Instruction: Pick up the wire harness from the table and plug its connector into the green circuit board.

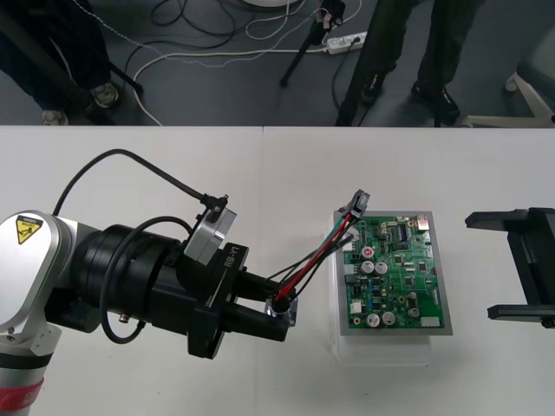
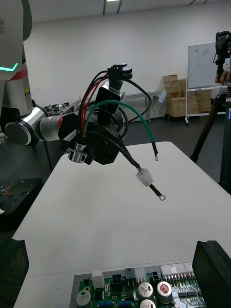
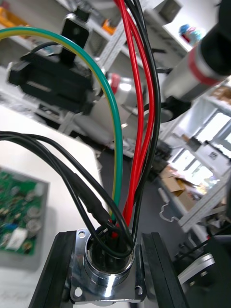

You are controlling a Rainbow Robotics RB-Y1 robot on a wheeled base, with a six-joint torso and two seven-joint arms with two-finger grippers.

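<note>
Pickup done: the left gripper point(image 1: 276, 314) pinches the socket point(image 1: 282, 308), with the plug point(image 1: 357, 204) raised beyond its fingertips, near the board point(image 1: 395, 269), not yet inserted. The right gripper point(image 1: 482, 265) sits spread, idle.

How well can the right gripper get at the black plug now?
Probably yes. The left gripper holds the socket, so the plug stands free above the board's edge; the right gripper is open; only the board lies between.
</note>
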